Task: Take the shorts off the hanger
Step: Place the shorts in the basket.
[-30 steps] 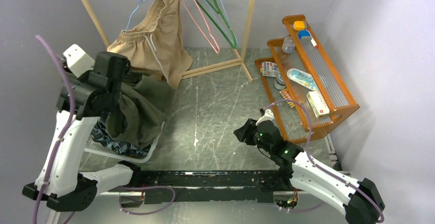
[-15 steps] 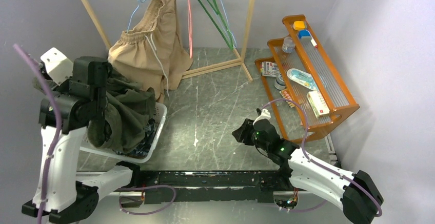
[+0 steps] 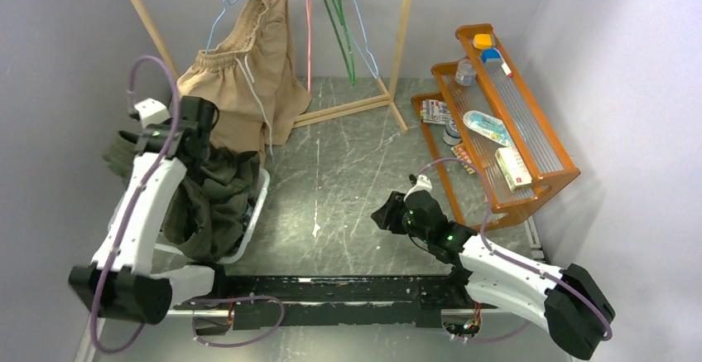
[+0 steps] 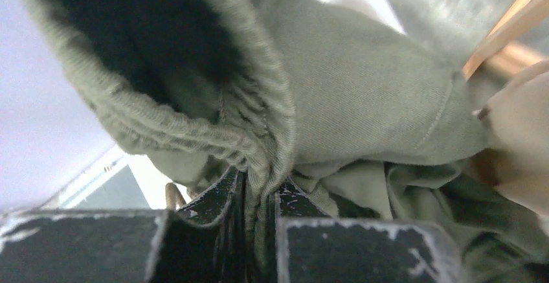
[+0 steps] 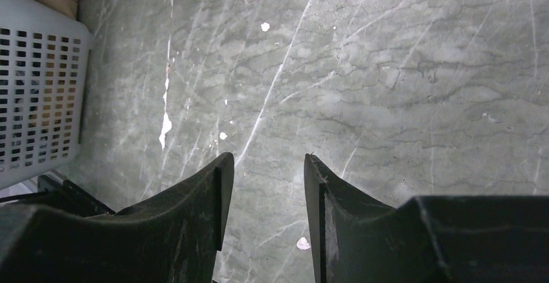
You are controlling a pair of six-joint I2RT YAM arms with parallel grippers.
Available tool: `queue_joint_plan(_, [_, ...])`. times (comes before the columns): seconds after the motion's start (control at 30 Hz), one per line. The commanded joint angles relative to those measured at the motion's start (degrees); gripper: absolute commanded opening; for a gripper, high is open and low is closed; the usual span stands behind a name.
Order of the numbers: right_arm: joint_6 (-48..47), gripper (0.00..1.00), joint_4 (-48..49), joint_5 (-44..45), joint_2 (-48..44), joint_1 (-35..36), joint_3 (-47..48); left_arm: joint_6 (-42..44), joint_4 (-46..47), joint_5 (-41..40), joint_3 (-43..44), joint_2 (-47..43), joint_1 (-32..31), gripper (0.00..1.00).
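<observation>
- Olive shorts [image 4: 349, 101] are clenched at the waistband by the left gripper [image 4: 259, 195], draped over the basket [image 5: 39, 89]
- Right gripper [image 5: 262, 179] is held parted, empty, well apart from the basket

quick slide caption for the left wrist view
Left gripper shut on the gathered waistband of the olive green shorts.

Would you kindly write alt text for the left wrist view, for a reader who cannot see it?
The left hand is shut on the gathered waistband of the olive green shorts, whose fabric fills most of the frame. A wooden rail and beige shorts show at the right edge.
</observation>
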Motion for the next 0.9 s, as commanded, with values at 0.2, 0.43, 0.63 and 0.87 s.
queue_joint_plan(0.2, [-1.7,0.48,-1.6,0.1,-1.2,0.1,1.2,-1.6,28.1,18.3,-27.0,-1.2,12.6,0.07])
queue_joint_plan(0.43, [-1.9,0.48,-1.4,0.1,-2.2,0.1,1.1,1.5,39.6,40.7,-34.2,3.2,23.8,0.18])
queue_joint_plan(0.63, [-2.8,0.48,-3.4,0.0,-2.5,0.1,2.2,0.0,36.8,41.5,-33.7,-6.9,25.3,0.70])
queue_joint_plan(0.87, [-3.3,0.48,-1.4,-0.8,-3.3,0.1,1.4,4.9,28.8,35.7,-21.2,-16.9,25.3,0.99])
